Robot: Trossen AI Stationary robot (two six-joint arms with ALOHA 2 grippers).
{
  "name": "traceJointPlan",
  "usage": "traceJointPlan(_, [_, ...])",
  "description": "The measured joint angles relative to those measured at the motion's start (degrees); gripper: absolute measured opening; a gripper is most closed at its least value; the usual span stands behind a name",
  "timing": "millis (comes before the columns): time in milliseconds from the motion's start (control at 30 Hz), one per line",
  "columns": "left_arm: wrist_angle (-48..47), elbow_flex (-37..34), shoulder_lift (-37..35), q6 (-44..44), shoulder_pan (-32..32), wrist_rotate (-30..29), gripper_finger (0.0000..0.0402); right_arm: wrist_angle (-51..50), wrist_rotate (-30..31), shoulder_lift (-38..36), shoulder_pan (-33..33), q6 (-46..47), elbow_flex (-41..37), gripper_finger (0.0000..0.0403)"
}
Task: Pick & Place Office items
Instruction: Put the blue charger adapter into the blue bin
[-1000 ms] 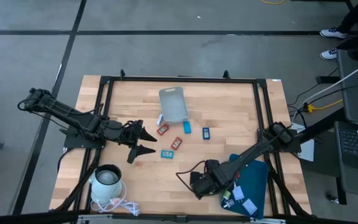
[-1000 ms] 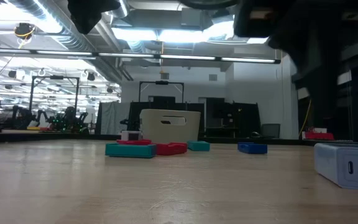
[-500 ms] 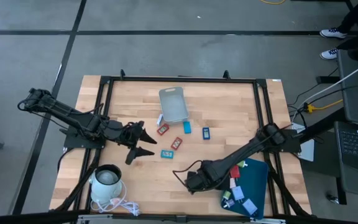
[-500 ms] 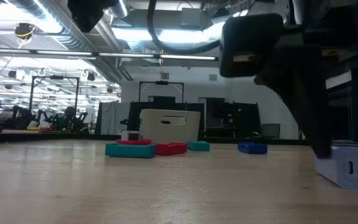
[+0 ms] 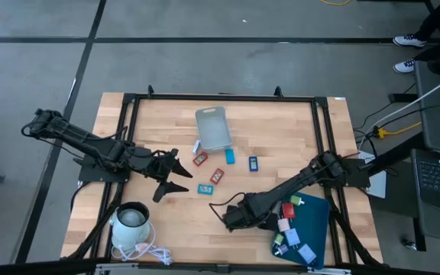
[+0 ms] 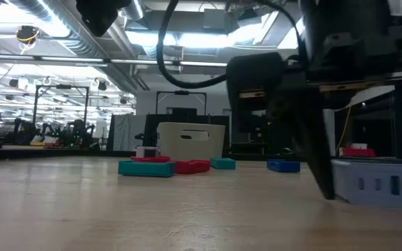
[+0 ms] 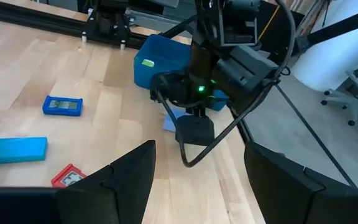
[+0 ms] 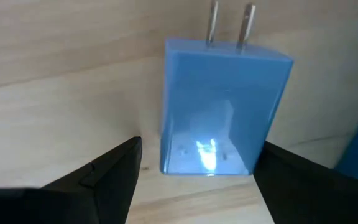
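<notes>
My right gripper (image 5: 231, 218) points down, open, over a light-blue plug block (image 8: 224, 109) with two metal prongs. The block lies flat on the table, with one finger on either side of it. It also shows as the block (image 6: 377, 183) beside a dark finger (image 6: 318, 164). My left gripper (image 5: 176, 173) hovers open at the table's left with nothing between its fingers. Other office items lie mid-table: a teal piece (image 5: 205, 189), two red pieces (image 5: 200, 160) (image 5: 217, 176) and two blue pieces (image 5: 230, 156) (image 5: 253, 162). My right gripper comes from above with a finger (image 8: 107, 177) on each side of the block, along the sides that run back from the prong end (image 8: 229, 28). One finger stands right beside the block's side (image 6: 335, 183). Whether it touches the block, I cannot tell.
A translucent grey bin (image 5: 213, 128) stands at the far middle. A dark-teal tray (image 5: 315, 221) at the near right carries several small pieces. A white round appliance (image 5: 131, 221) with a cord sits at the near left. Black frame rails (image 5: 220, 98) run along the table's edges.
My right gripper has moved toward the table's left edge and sunk down over the light-blue block, its fingers staying open. In the low view the block has shifted and turned a little on the table.
</notes>
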Motion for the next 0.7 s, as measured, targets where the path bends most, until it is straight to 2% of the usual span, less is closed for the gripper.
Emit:
traceJointPlan(133, [-0.2, 0.0, 0.0, 0.0, 1.5, 2.2, 0.0239, 0.0, 0.1, 0.0, -0.9, -1.1, 0.0, 0.0295])
traceJointPlan(333, [-0.5, 0.0, 0.0, 1.2, 3.1, 2.6, 0.0239, -3.2, 0.3, 0.0, -1.7, -2.6, 0.0, 0.0295])
traceJointPlan(700, [-1.4, 0.0, 0.0, 1.5, 6.3, 4.2, 0.0239, -2.3, 0.3, 0.4, -3.5, -7.3, 0.0, 0.0289])
